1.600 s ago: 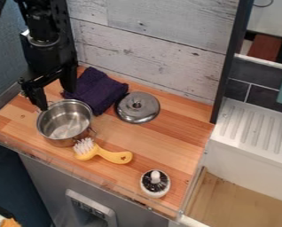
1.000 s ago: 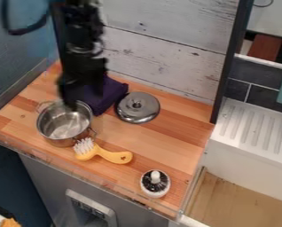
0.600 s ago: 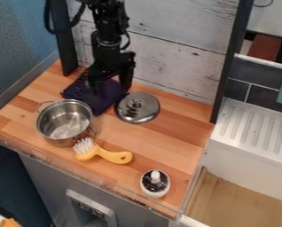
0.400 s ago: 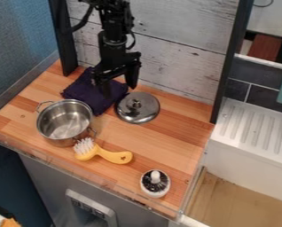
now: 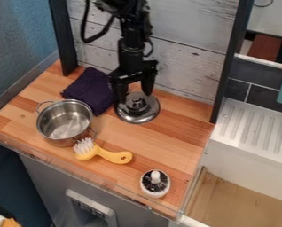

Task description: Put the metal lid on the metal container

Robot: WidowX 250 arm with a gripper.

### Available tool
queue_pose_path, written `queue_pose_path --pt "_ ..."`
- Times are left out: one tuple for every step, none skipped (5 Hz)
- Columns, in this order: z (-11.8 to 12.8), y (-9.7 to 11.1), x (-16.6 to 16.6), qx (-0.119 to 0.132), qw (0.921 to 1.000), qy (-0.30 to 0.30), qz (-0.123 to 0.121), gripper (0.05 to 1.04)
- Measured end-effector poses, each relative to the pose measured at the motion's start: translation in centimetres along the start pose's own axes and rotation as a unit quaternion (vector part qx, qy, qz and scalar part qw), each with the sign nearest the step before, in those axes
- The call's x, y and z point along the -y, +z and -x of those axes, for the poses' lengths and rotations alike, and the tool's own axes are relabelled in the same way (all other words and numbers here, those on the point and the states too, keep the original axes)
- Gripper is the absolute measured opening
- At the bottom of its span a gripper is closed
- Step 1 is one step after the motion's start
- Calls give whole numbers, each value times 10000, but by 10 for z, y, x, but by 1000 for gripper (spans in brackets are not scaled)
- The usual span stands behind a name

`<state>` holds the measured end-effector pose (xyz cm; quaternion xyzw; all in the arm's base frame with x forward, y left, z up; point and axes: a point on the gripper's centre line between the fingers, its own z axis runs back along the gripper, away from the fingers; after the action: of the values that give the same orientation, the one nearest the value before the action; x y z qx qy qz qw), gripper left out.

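Left of centre in the frame, a two-handled metal pot (image 5: 64, 128) stands upright on the counter, open at the top. A dark purple cloth (image 5: 87, 91) lies bunched between it and the metal lid (image 5: 143, 116), just above the frame's centre, which rests flat, knob up, on the wood. Over the lid hangs the black gripper (image 5: 134, 95), its fingers apart. Just beside the pot's lower right side is a yellow-handled brush (image 5: 115, 156) with white bristles; a round brush (image 5: 155, 188) with a white knob stands at lower centre, near the front edge.

The striped wooden counter (image 5: 176, 128) meets a whitewashed plank wall (image 5: 190, 57) behind, near the lid. A blue wall (image 5: 25, 40) rises at upper left. A transparent rim (image 5: 66, 166) follows the front edge; a white ribbed drainboard (image 5: 247, 126) adjoins at right, beyond a black post (image 5: 226, 66).
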<state>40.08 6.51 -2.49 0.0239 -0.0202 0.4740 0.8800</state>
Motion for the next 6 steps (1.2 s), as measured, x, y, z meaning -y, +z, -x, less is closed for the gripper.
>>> queue_pose_path --pt "9 -9 8 -38 9997 -235 -37 1001" --pt "7 -13 10 66 9994 -336 -10 946" --pt "8 -15 8 138 9993 -335 -100 687" --pt "9 -14 7 144 9992 -355 -59 488" --pt "13 -15 3 133 9994 -314 -2 306" --pt "15 -14 3 132 9993 -354 77 285"
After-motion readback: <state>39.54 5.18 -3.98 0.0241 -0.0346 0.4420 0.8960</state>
